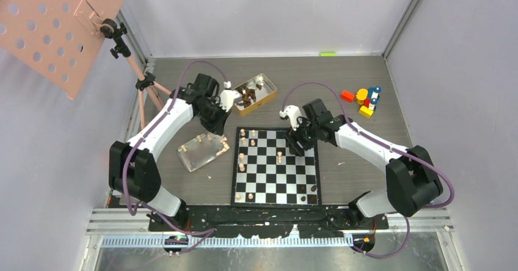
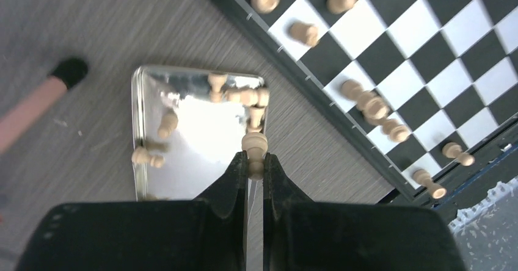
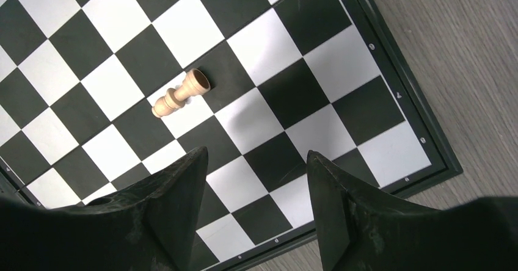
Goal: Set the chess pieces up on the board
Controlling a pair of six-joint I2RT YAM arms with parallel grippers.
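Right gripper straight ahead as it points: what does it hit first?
The right gripper would likely meet bare board first; the pale chess piece sits off to one side of its open jaws.

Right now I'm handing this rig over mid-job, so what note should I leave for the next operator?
Left gripper: shut on a pale piece, above the tray.
Right gripper: open, empty, over the board.
Things: more pale pieces in the tray, dark pieces in the tin.
Done: many pieces on the board, mostly along its left side.
To do: about half the setup.
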